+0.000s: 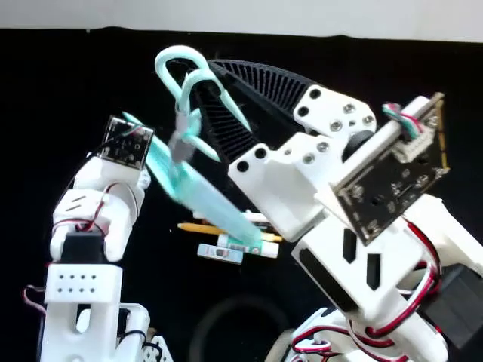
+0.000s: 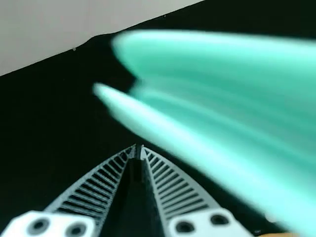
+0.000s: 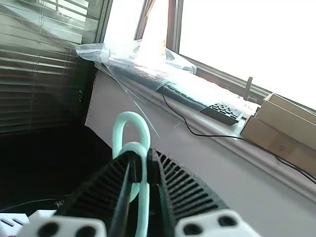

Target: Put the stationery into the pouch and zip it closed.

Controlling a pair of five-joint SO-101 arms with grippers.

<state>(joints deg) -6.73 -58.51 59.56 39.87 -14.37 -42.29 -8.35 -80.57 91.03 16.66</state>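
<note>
My right gripper [image 3: 148, 155], black and ribbed, is pressed together on the smooth mint loop handles [image 3: 131, 129] of the pouch [image 1: 204, 200]; the pouch is soft, matte, opaque mint-green material, hanging slantwise from upper centre of the high view down toward lower centre; my left gripper [image 2: 137, 149], pale and ribbed, has its tips closed against each other with nothing between them, just beside the pouch's blurred flank; a slim yellow pencil [image 1: 198, 227] and small white pieces [image 1: 220, 253] lie under the pouch's low corner; the matte black table [image 1: 45, 90] runs to a pale wall [image 1: 302, 15] along the top edge.
</note>
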